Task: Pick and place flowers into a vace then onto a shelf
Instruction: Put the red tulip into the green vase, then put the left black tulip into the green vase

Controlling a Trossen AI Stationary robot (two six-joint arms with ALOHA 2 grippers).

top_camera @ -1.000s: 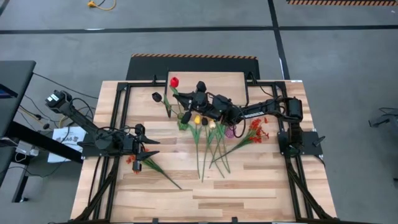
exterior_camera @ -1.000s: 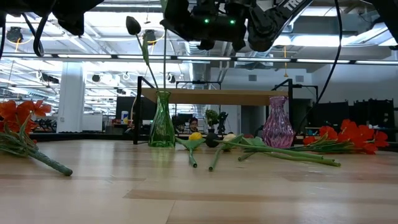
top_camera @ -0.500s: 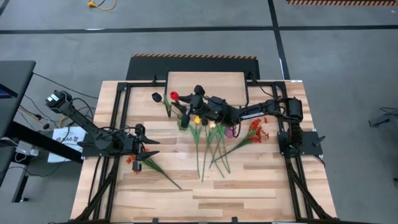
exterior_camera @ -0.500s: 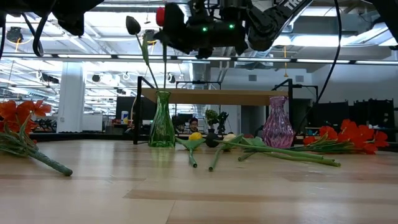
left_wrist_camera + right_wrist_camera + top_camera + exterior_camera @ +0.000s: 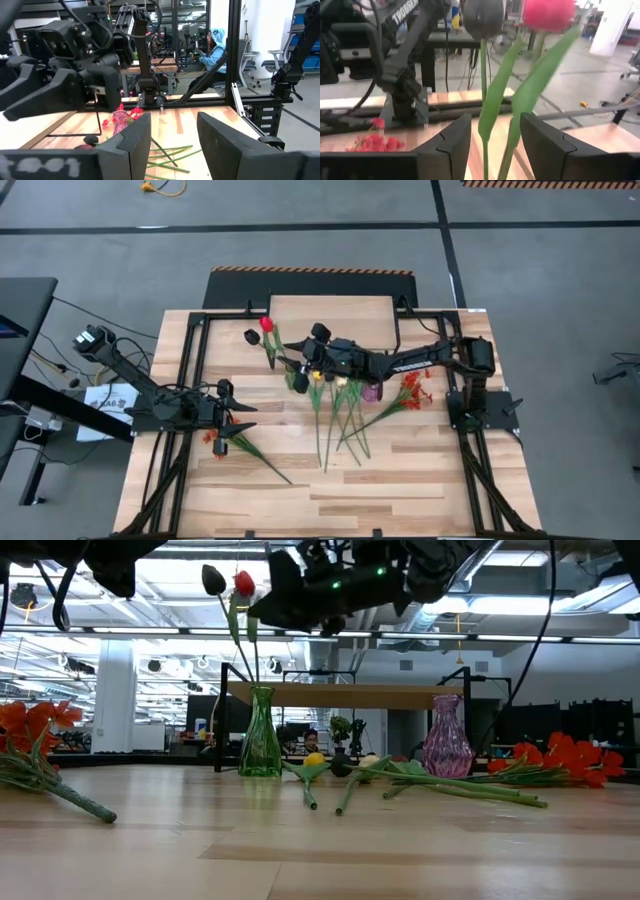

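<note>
Now red tulip [image 5: 266, 324] just beyond right end effector [image 5: 296, 363].

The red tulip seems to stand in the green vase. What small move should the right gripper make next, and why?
Probably draw the right gripper straight back from the green vase. Its fingers stand open either side of the red tulip stem, which runs down into the vase beside the black tulip.

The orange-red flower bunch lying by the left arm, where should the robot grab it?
Grip the red-orange blossom spray on its long green stem, mid-length, coming straight down from above. The stem lies flat and bare on the light wooden table; the flower end is bushy.
</note>
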